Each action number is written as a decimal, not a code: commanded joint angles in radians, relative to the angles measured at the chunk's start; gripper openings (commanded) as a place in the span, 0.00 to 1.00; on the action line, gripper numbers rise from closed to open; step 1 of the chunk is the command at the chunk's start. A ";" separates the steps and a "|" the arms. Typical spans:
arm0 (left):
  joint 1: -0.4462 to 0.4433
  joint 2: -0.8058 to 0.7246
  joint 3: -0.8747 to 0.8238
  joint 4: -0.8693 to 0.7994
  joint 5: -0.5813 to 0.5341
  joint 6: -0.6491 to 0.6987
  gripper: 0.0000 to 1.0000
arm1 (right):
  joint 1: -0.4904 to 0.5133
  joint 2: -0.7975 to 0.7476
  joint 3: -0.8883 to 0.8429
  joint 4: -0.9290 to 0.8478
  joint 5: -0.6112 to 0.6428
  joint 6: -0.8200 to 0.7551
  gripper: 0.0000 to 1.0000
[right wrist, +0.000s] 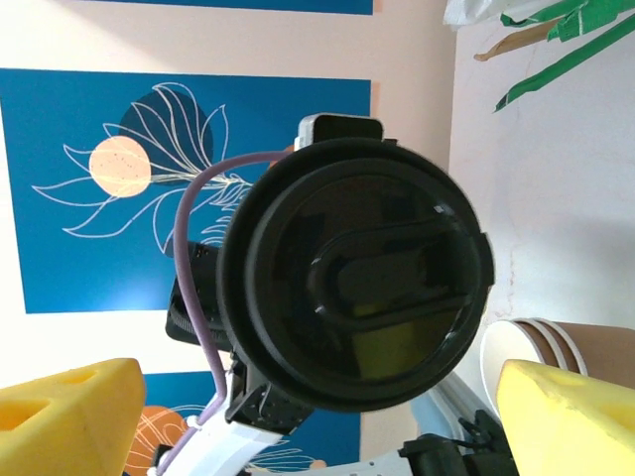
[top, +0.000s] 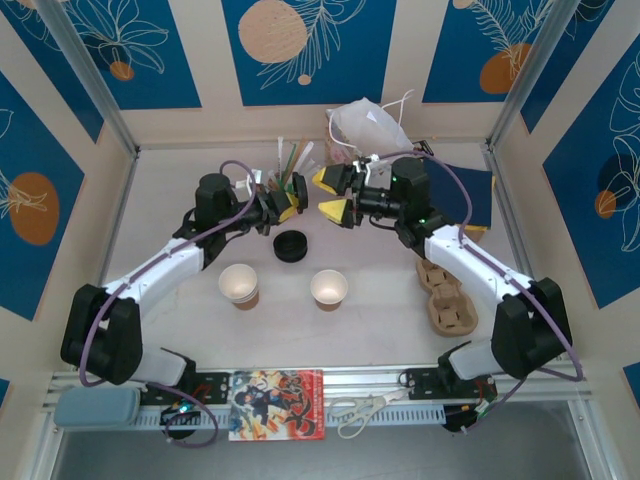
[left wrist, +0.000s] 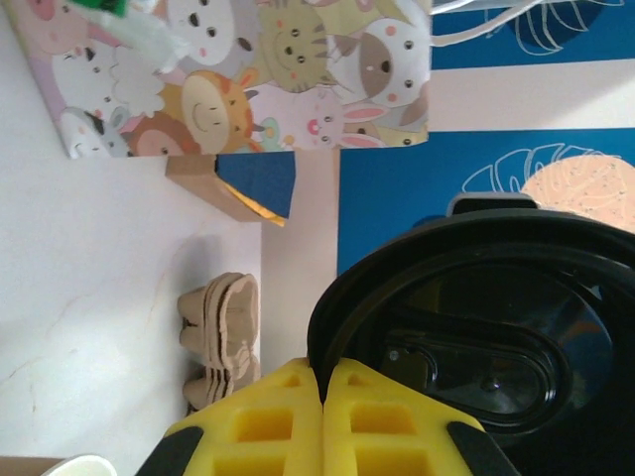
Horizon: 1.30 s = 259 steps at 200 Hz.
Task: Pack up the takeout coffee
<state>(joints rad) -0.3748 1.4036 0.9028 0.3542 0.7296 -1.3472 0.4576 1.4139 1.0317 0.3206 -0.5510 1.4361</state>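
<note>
Above the worktop (top: 380,330), top view: left tool (top: 287,208) and right tool (top: 333,197) face each other tip to tip near the far wall, close together. Two paper cups stand upright, mouths up, on the base side of both tools. Left cup (top: 240,285) is nearer the left arm; right cup (top: 329,288) sits roughly midway, slightly nearer the right tool. A spare lid (top: 290,245) lies between cups and tools.

Left wrist: tool pinched fully shut on the rim of a black lid (left wrist: 476,337), held on edge, its face turned toward the opposite arm.

Right wrist: tool spread wide, holding nothing. The gripped lid sits square between its pads (right wrist: 69,412), flat face on, apart from both. A brown-sided cup (right wrist: 571,347) shows beside one pad; which of the two, cannot tell.

Judgement: the lid reaches a cup only by travelling back toward the bases and tipping flat.
</note>
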 commanded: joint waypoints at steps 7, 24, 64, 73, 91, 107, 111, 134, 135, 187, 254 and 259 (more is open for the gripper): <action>0.014 -0.018 -0.014 0.103 0.035 -0.038 0.04 | 0.001 0.035 0.007 0.094 -0.048 0.083 0.92; 0.014 -0.020 -0.016 0.117 0.039 -0.044 0.04 | 0.004 0.050 0.014 0.114 -0.050 0.100 0.93; 0.014 -0.019 -0.019 0.125 0.048 -0.051 0.04 | 0.019 0.090 0.046 0.157 -0.067 0.131 0.95; 0.014 -0.018 -0.018 0.126 0.049 -0.052 0.04 | 0.021 0.096 0.051 0.164 -0.070 0.136 0.95; 0.014 -0.014 -0.015 0.127 0.049 -0.052 0.04 | 0.021 0.099 0.048 0.184 -0.066 0.148 0.95; 0.014 -0.012 -0.015 0.132 0.049 -0.055 0.04 | 0.019 0.099 0.050 0.191 -0.067 0.151 0.95; 0.014 -0.011 -0.015 0.135 0.050 -0.057 0.04 | 0.020 0.101 0.051 0.190 -0.069 0.151 0.95; 0.014 -0.002 -0.011 0.154 0.060 -0.067 0.04 | 0.020 0.110 0.056 0.198 -0.077 0.161 0.94; 0.014 -0.001 -0.010 0.154 0.060 -0.067 0.04 | 0.020 0.111 0.056 0.200 -0.077 0.162 0.94; 0.014 0.011 -0.008 0.169 0.071 -0.073 0.04 | 0.021 0.130 0.073 0.207 -0.086 0.165 0.92; 0.014 0.009 -0.007 0.150 0.077 -0.063 0.04 | 0.020 0.143 0.097 0.205 -0.095 0.161 0.89; 0.014 0.010 -0.007 0.147 0.076 -0.061 0.04 | 0.020 0.143 0.097 0.205 -0.096 0.160 0.89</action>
<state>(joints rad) -0.3740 1.4048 0.8944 0.4828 0.7815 -1.4162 0.4721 1.5497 1.0981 0.5114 -0.6201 1.5917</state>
